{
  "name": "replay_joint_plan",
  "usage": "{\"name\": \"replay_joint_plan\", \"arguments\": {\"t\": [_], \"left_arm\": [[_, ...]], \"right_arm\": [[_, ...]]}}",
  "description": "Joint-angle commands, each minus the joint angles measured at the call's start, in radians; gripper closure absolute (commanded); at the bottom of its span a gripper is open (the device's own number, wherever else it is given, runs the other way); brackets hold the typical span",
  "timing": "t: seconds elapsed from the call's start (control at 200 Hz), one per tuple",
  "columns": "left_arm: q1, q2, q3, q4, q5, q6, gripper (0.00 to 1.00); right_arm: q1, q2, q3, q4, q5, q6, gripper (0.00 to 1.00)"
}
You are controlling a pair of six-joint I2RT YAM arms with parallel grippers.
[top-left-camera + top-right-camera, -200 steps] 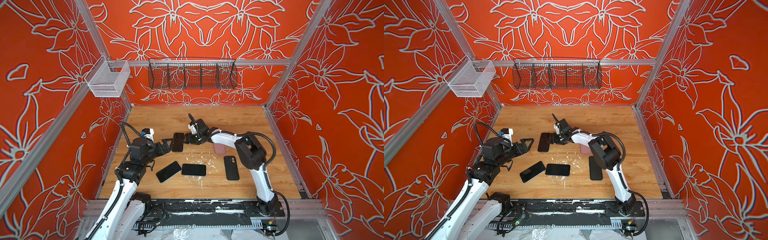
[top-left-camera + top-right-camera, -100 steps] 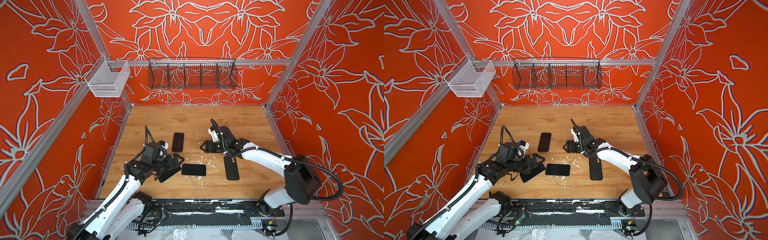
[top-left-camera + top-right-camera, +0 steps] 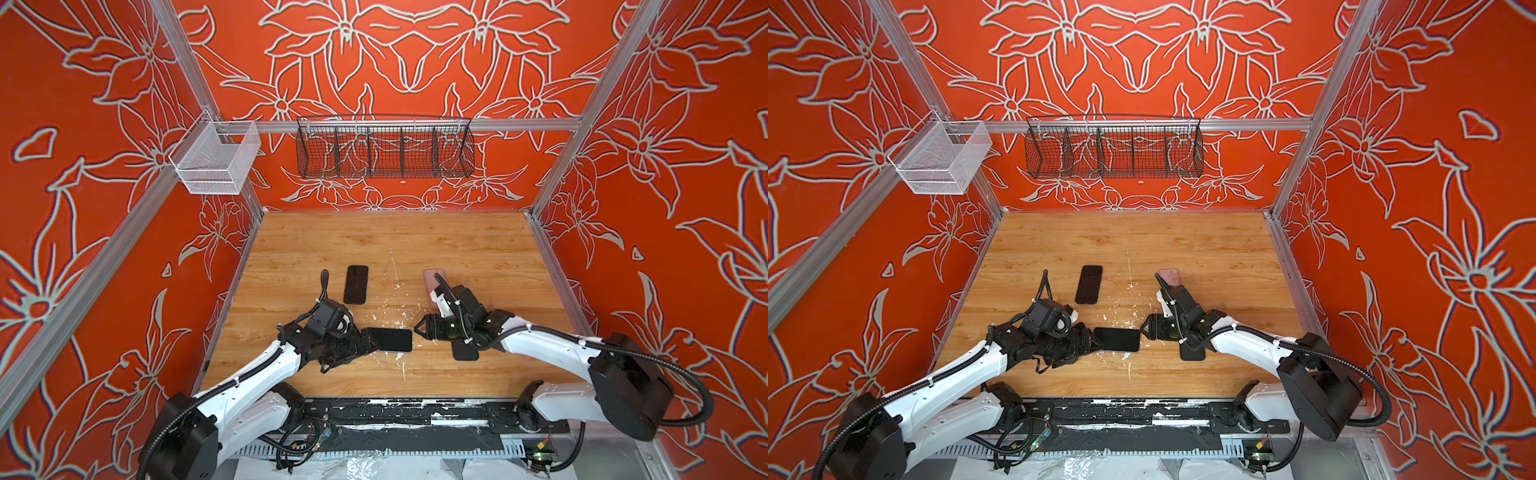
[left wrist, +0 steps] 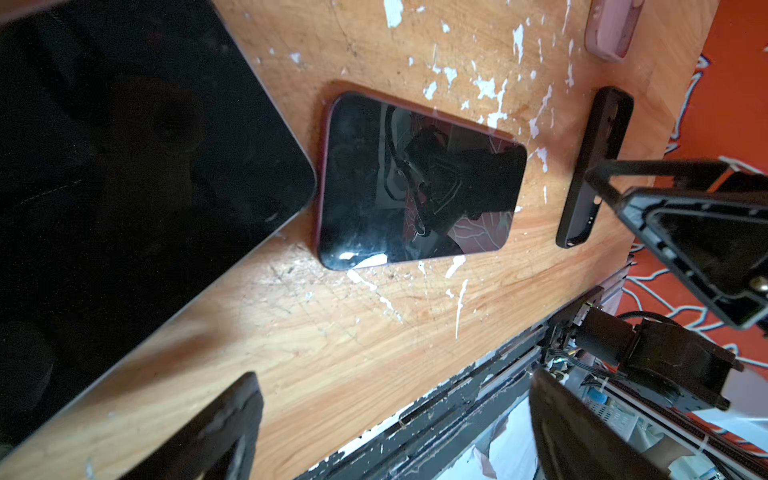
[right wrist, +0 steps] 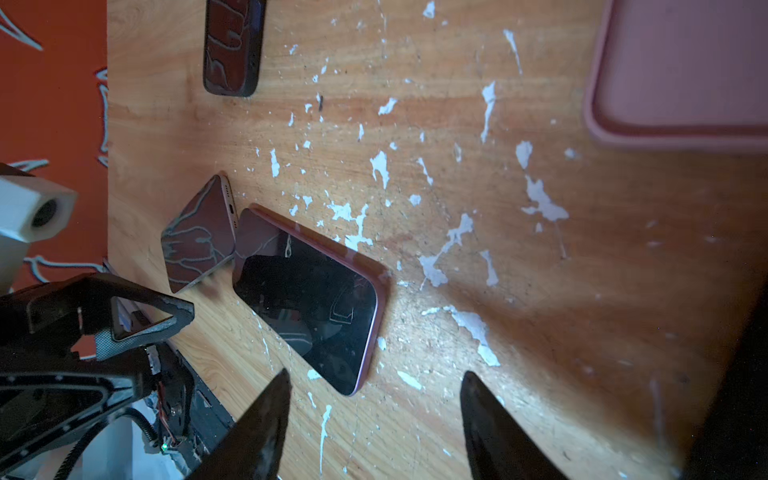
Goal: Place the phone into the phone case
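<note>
Wood-grain table [image 3: 457, 249] is carrying a red-edged, dark-screened phone [image 3: 390, 340] lying flat at its middle, screen up, out of any case. Left end effector [image 3: 372, 345] is hovering released at one short end of it, right end effector [image 3: 1146, 328] gaping empty at the other. Black rectangular phone case [image 4: 607, 124] is lying beside, partly under the right arm; pink phone case [image 3: 1170, 276] is sitting farther back. Silver-edged second phone [image 5: 199, 237] is lying just beside the red one's end.
</note>
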Motion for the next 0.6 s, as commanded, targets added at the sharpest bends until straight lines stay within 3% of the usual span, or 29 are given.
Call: {"name": "replay_joint_plan", "arguments": {"t": [0.0,0.245,0.596], "left_arm": [[-0.004,0.038,0.006,0.065,-0.006,-0.001,0.03],[-0.004,0.115,0.007,0.124,-0.074,0.026,0.03],[-0.004,0.238,0.023,0.246,-0.036,0.041,0.03]], "right_arm": [[0.012,0.009,-0.043,0.135,-0.050,0.088,0.35],[0.021,0.045,-0.069,0.192,-0.065,0.133,0.35],[0.042,0.092,-0.077,0.224,-0.083,0.169,0.35]]}}
